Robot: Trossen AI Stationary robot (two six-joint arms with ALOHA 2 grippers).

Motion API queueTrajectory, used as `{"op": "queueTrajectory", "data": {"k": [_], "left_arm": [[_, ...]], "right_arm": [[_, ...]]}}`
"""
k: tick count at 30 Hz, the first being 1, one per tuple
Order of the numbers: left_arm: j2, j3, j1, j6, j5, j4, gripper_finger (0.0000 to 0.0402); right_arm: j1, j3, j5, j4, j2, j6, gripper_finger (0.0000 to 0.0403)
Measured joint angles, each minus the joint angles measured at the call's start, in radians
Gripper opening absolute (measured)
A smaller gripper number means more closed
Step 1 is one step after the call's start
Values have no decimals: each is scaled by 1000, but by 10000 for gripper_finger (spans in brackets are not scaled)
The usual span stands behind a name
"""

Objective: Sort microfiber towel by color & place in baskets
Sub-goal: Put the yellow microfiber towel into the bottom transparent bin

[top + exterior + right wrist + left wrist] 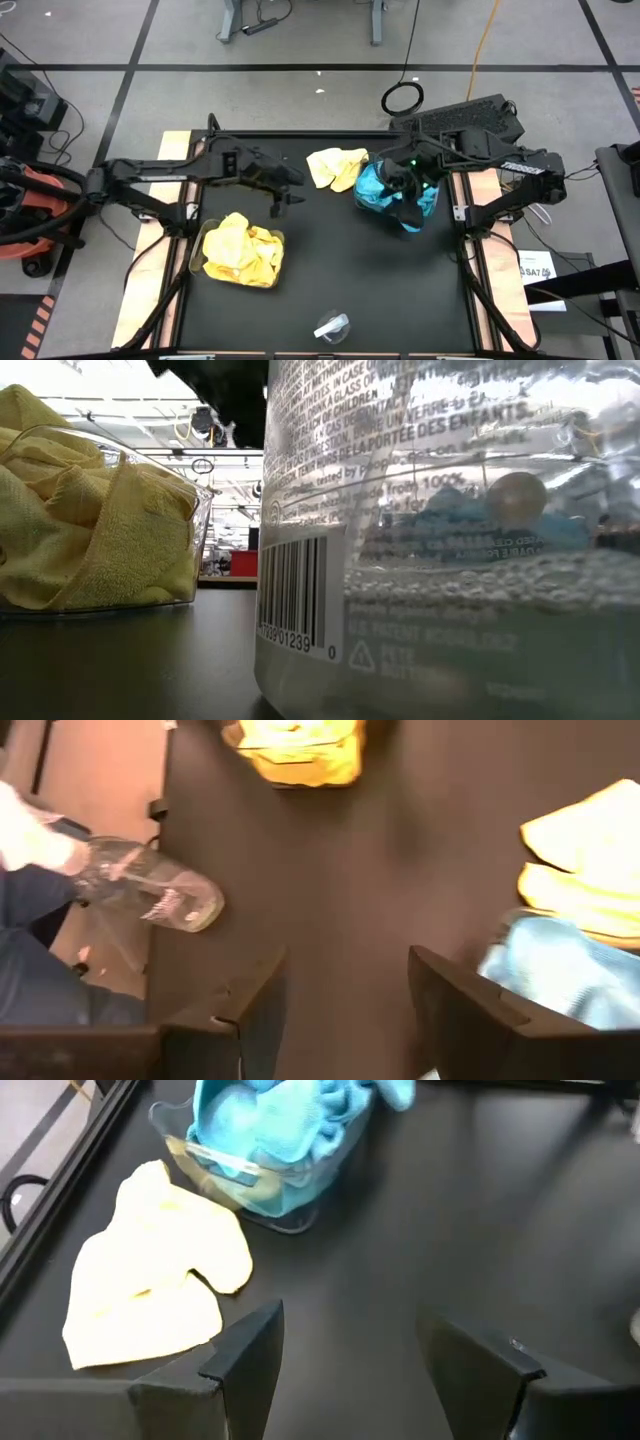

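Note:
A loose yellow microfiber towel point(337, 167) lies flat on the black table near its far edge, also seen in the left wrist view point(150, 1290). Beside it, the right-hand clear basket point(372, 200) holds teal-blue towels point(270, 1125). The left-hand basket point(195, 262) is heaped with yellow towels point(242, 250) and shows in the low view point(100, 520). My left gripper point(285, 192) point(350, 1360) is open, left of the loose yellow towel. My right gripper point(405, 198) point(345, 1000) is open above the blue basket, with a blue towel point(560, 970) beside one finger.
A small clear plastic bottle point(332, 327) lies on its side near the table's near edge and fills most of the low view point(450, 560). In the right wrist view a person's blue-clad leg point(30, 980) shows beyond the table edge. Bare black table lies between the two baskets.

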Motion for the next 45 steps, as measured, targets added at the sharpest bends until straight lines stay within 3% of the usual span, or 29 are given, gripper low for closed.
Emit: {"op": "queueTrajectory", "data": {"k": [7, 12, 22, 28, 38, 45], "left_arm": [[145, 0, 62, 0, 25, 155, 234], [236, 4, 98, -2, 39, 232, 234], [466, 190, 121, -19, -25, 213, 234], [607, 343, 128, 21, -104, 117, 241], [794, 559, 144, -106, -190, 27, 342], [908, 685, 184, -162, -205, -102, 340]], "right_arm": [[115, 0, 13, 36, 0, 59, 196], [196, 0, 79, 79, 0, 115, 196], [339, 0, 212, 166, 0, 224, 196], [424, 0, 281, 182, 0, 310, 196], [562, 0, 424, 195, 1, 439, 196], [629, 0, 504, 225, 2, 484, 196]]}}
